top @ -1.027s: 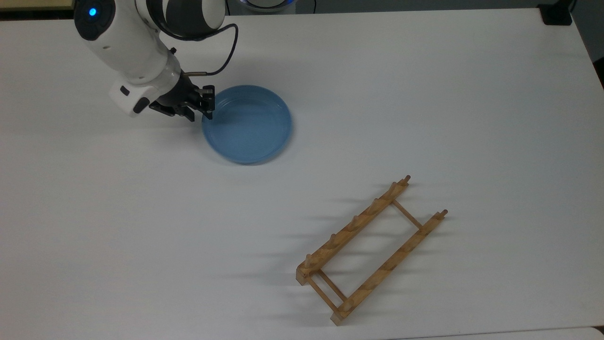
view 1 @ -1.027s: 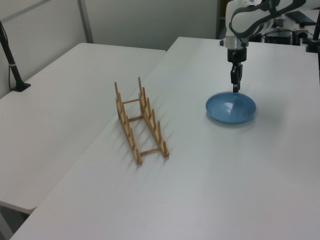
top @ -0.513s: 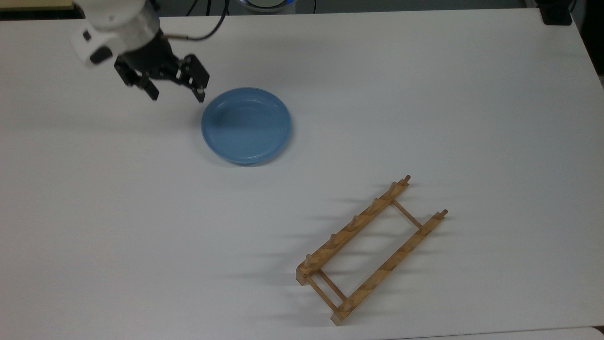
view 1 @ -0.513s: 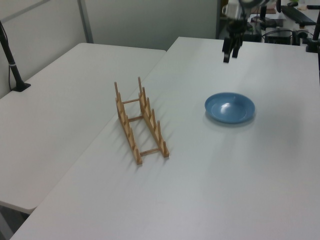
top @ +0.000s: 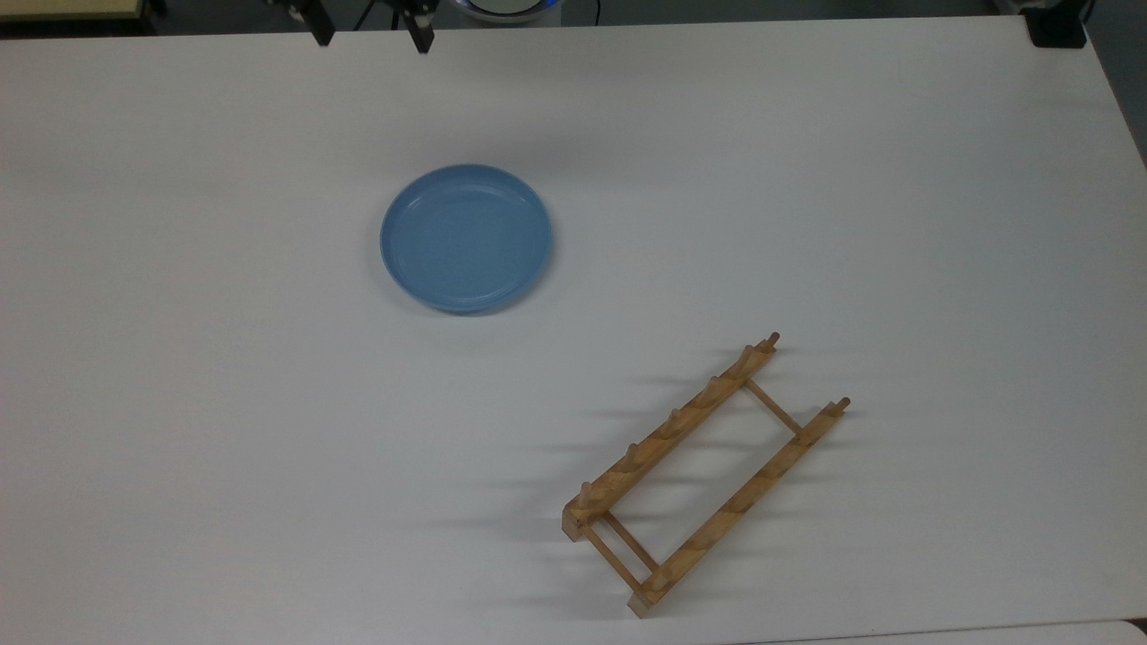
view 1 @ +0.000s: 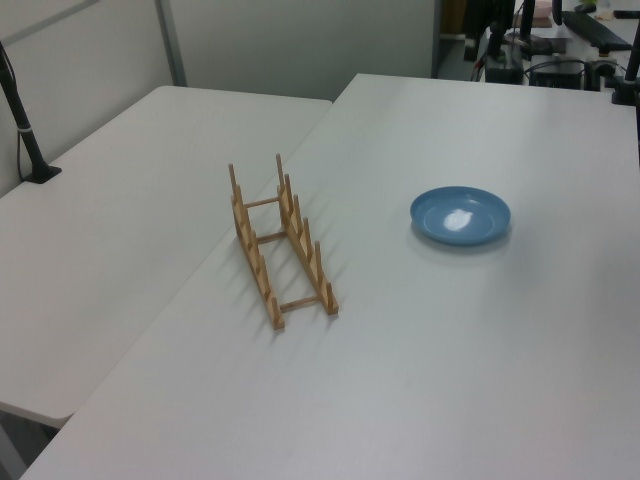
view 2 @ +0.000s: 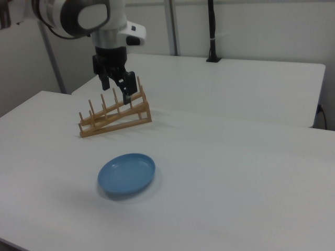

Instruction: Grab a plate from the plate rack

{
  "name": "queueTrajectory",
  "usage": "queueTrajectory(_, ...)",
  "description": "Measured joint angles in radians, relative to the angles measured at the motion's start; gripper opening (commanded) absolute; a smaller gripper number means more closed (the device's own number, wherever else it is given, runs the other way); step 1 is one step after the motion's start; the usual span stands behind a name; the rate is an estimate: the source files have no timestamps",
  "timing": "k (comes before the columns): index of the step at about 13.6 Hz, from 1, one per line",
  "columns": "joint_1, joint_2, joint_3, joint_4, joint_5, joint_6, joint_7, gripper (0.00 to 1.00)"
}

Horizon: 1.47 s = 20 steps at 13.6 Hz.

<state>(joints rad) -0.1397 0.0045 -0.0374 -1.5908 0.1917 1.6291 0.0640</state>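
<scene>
One plate [top: 466, 237] flat on the table [top: 806, 179], gripper [view 2: 116, 89] raised well above it, fingers spread, empty.

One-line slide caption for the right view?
Open gripper raised above the white table; blue plate lies flat on it, apart from the empty wooden plate rack behind.

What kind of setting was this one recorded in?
Probably a lab or office workspace: plain white tables, a partition wall behind them, and a robot arm over a plate and plate rack.
</scene>
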Motion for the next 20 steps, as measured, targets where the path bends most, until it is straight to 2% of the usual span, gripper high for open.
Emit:
queueTrajectory(2, 0.072, -0.026, -0.062, 0.013, 0.000, -0.019, 0.030, 1.00)
queueTrajectory(3, 0.131, -0.043, -0.116, 0.014, 0.000, -0.025, 0.040, 1.00)
queueTrajectory(5, 0.180, -0.058, -0.158, 0.014, -0.017, -0.025, 0.035, 1.00)
queueTrajectory(8, 0.187, -0.054, -0.160, 0.014, -0.086, 0.023, -0.140, 1.00)
queueTrajectory(11, 0.188, -0.050, -0.155, 0.013, -0.126, 0.044, -0.202, 1.00)
queueTrajectory(16, 0.194, -0.041, -0.095, 0.003, -0.207, 0.044, -0.185, 1.00)
queueTrajectory(20, 0.194, -0.039, -0.069, 0.003, -0.212, 0.036, -0.063, 1.00)
